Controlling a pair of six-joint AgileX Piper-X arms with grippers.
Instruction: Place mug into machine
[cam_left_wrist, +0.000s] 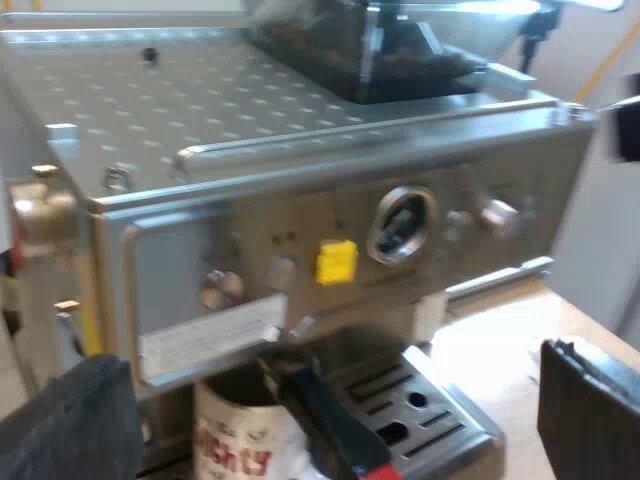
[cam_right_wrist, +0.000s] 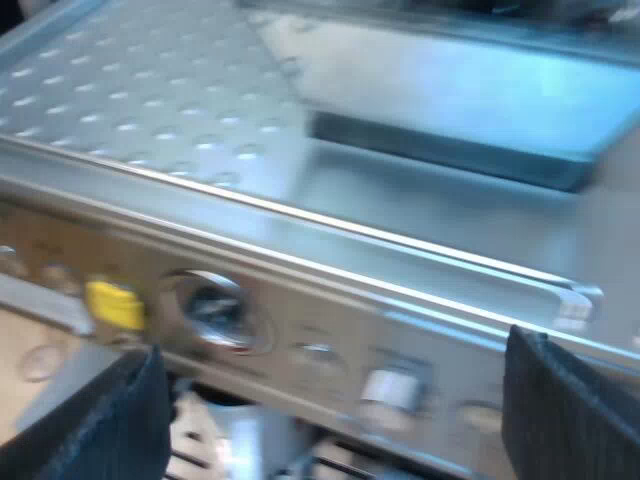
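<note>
A white mug with red lettering stands on the drip tray under the espresso machine. The holder is locked into the machine's front just above the mug, and its dark handle ends in red beside it. My left gripper is open and faces the machine's front from a short way off, holding nothing. My right gripper is open too, close above the machine's front panel, with nothing between its fingers. A pale shape under that panel may be the mug.
The bean hopper sits on the machine's dotted metal top. A yellow button, a round gauge and several knobs line the front panel. Light wooden tabletop lies beside the drip tray.
</note>
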